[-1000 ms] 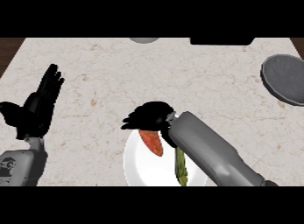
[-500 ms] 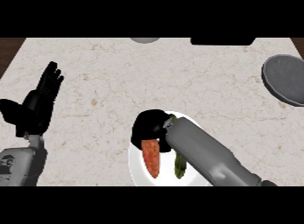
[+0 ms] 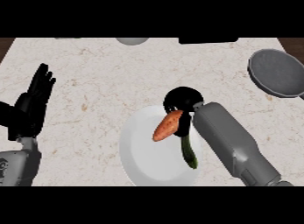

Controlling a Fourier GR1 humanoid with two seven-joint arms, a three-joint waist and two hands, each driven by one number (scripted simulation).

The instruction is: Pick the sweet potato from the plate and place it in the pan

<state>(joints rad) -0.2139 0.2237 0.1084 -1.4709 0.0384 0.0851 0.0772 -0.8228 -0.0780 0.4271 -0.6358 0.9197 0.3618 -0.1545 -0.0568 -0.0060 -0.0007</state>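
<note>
Head view: sweet potato (image 3: 167, 126) in right hand (image 3: 182, 99) fingers, above plate (image 3: 141, 162).

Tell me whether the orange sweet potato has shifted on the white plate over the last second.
Yes. The orange sweet potato now sits higher toward the round white plate's upper rim, tilted, by the black right hand.

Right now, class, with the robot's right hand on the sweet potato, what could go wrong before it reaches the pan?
1. The right hand covers only one end of the sweet potato; it might slip or swing.
2. A green vegetable lies close by on the plate and could be dragged along.
3. The pan sits far off.
</note>
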